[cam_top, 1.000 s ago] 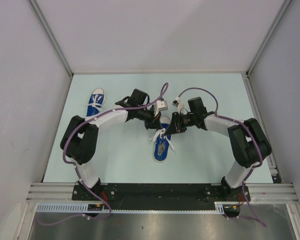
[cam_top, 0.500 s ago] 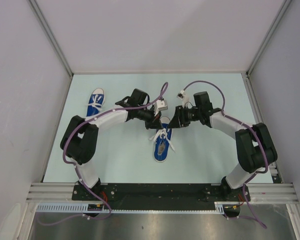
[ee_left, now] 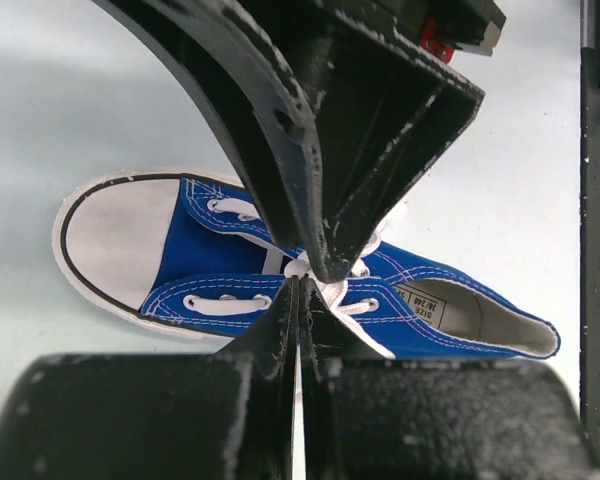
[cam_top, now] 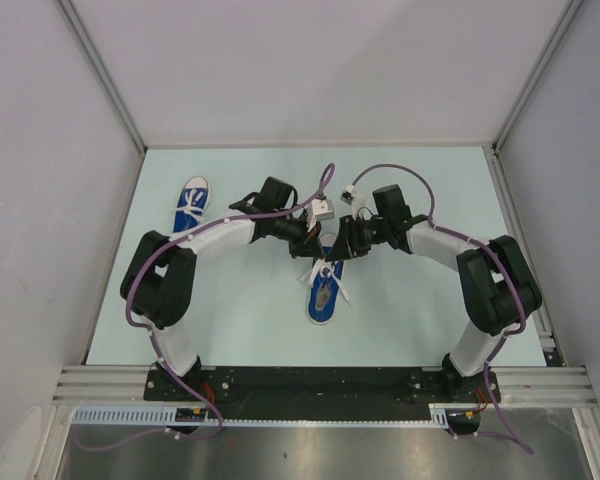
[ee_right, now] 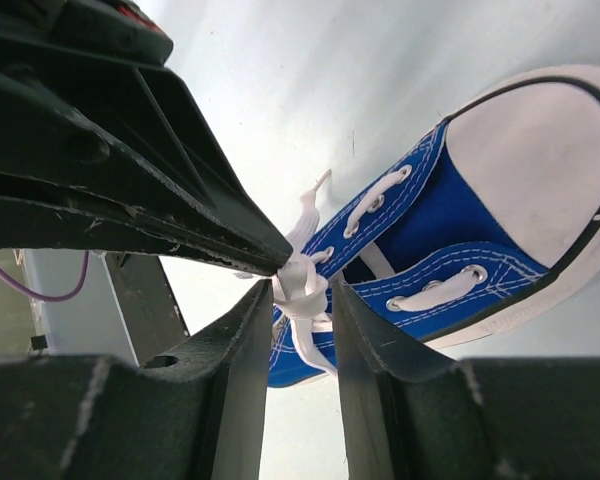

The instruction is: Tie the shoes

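At the worktop's middle, the left gripper clenched the lace, with the right gripper part open around it, above a blue shoe, seemingly mid-knot; tightening it would call for pulling apart.

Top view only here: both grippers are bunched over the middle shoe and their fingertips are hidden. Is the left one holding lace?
Observer: Yes. Its wrist view shows the left gripper shut, fingers pressed together, with the lace pinched at the tips.
Operator: And the right?
Observer: The right gripper has its fingers part open on either side of a bunched lump of lace. Below the lump a gap shows between them.
Operator: How do the two grippers sit relative to each other?
Observer: They are tip to tip, meeting on the same bunch over the middle eyelets of the shoe.
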Controlling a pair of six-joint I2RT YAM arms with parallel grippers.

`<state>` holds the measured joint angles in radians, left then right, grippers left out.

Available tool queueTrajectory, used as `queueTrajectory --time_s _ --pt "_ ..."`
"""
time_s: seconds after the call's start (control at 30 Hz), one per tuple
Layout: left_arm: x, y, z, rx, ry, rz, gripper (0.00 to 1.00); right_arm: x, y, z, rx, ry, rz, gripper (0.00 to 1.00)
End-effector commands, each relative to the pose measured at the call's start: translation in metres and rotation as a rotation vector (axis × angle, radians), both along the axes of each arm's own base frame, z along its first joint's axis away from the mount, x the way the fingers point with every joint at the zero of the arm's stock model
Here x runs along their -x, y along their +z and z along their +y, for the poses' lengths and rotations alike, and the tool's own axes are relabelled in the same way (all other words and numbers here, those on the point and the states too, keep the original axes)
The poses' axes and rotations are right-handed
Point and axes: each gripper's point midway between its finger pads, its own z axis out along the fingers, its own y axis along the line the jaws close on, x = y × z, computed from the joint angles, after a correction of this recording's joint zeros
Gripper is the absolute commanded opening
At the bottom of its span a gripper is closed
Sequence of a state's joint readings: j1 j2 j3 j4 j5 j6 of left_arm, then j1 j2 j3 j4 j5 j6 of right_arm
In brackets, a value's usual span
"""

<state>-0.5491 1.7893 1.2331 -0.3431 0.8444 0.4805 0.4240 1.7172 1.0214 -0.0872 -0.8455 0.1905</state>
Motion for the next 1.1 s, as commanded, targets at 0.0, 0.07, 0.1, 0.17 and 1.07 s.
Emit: queueTrajectory --time_s 0.0,0.07,0.1,0.17,1.07 --pt "-0.005 0.029 -0.006 0.077 -0.038 -0.090 0.00 0.001 0.003 0.004 0.007 0.036 -0.024 0.36" --pt "-0.005 0.028 -0.006 0.077 -0.041 -0.088 0.00 0.004 0.002 0.004 0.012 0.046 -0.022 0.36" --pt "-0.004 0.028 -0.006 0.079 -0.041 -0.087 0.00 0.004 0.000 0.004 0.019 0.049 -0.020 0.36" --pt "-0.004 0.030 -0.007 0.083 -0.043 -0.093 0.00 0.007 -0.003 0.003 0.026 0.056 -0.014 0.35" --pt "0.001 0.031 -0.006 0.095 -0.076 -0.105 0.00 0.002 0.028 -0.006 -0.039 0.025 -0.046 0.39"
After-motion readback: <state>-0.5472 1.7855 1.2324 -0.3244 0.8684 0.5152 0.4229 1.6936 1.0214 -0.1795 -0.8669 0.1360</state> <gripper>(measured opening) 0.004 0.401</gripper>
